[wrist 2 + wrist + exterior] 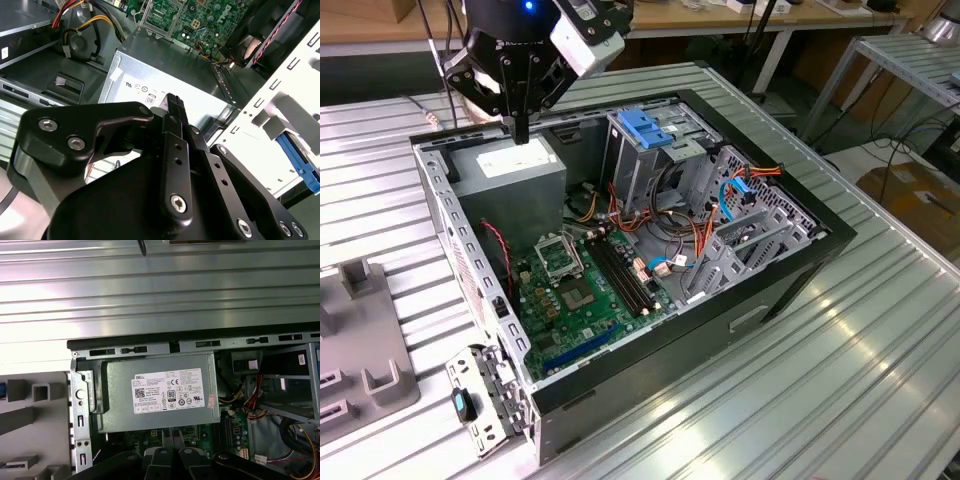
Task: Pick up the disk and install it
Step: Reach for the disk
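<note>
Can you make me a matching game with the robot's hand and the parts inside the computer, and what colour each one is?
Things:
1. hand
2. motherboard
3. latch
4. power-supply box

Colours:
A. blue
B. grey with a white sticker
C. black
D. green

Pairs: 1-C, 2-D, 3-A, 4-B

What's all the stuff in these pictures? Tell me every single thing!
table: one, silver ribbed metal, under everything
computer case: one, black, open, on the table
power-supply box: one, grey with white sticker, case corner
motherboard: one, green, case floor
drive cage: one, silver, beside the power-supply box
latch: one, blue, atop the drive cage
cables: several, red, orange, blue, near the cage
fixture: one, grey, exterior view's left
gripper: one, black, shut, above the power-supply box
</note>
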Motion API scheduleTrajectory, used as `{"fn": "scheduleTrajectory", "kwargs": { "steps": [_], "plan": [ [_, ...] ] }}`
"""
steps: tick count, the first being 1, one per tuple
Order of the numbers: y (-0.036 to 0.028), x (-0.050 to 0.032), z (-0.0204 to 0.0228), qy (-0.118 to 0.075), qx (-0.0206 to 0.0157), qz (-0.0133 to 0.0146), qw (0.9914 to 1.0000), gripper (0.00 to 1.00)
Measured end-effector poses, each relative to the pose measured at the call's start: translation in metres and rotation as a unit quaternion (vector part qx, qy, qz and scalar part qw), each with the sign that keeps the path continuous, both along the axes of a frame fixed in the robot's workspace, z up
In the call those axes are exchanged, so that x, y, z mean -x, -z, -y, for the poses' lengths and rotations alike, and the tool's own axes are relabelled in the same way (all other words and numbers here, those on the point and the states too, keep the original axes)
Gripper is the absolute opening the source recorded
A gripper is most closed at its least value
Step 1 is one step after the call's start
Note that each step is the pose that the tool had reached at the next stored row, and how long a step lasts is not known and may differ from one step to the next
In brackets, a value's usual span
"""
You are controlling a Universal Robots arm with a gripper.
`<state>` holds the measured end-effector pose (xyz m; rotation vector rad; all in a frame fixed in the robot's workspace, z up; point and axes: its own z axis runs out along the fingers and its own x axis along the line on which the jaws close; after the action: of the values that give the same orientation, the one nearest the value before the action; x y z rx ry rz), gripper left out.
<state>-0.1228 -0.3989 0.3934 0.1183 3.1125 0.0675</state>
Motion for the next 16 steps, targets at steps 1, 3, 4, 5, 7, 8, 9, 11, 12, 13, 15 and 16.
{"fn": "scheduleTrajectory", "kwargs": {
  "steps": [1,3,4,5,7,8,9,11,12,13,15,16],
  "plan": [
    [0.0,0.001,0.0,0.0,-0.0001,0.0,1.0,0.11],
    [0.0001,0.0059,0.0,0.0,-0.0001,0.0,1.0,0.11],
    [0.0001,0.0073,0.0,0.0,0.0,0.0,1.0,0.11],
    [0.0001,0.0088,0.0,0.0,-0.0001,0.0,1.0,0.11],
    [0.0001,0.0124,0.0,0.0,-0.0001,0.0,1.0,0.11],
    [0.0001,0.014,0.0001,0.0,0.0,0.0,1.0,0.11],
    [0.0001,0.0163,0.0,0.0,0.0,0.0,1.0,0.11],
    [0.0001,0.0199,0.0,0.0,0.0,0.0,1.0,0.11],
    [0.0001,0.0221,0.0,0.0,0.0,0.0,1.0,0.11],
    [0.0001,0.0233,0.0001,0.0,0.0,0.0,1.0,0.11],
    [0.0001,0.0251,0.0,0.0,-0.0001,0.0,1.0,0.11],
    [0.0001,0.0252,0.0,0.0,-0.0001,0.0,1.0,0.11]
  ]
}}
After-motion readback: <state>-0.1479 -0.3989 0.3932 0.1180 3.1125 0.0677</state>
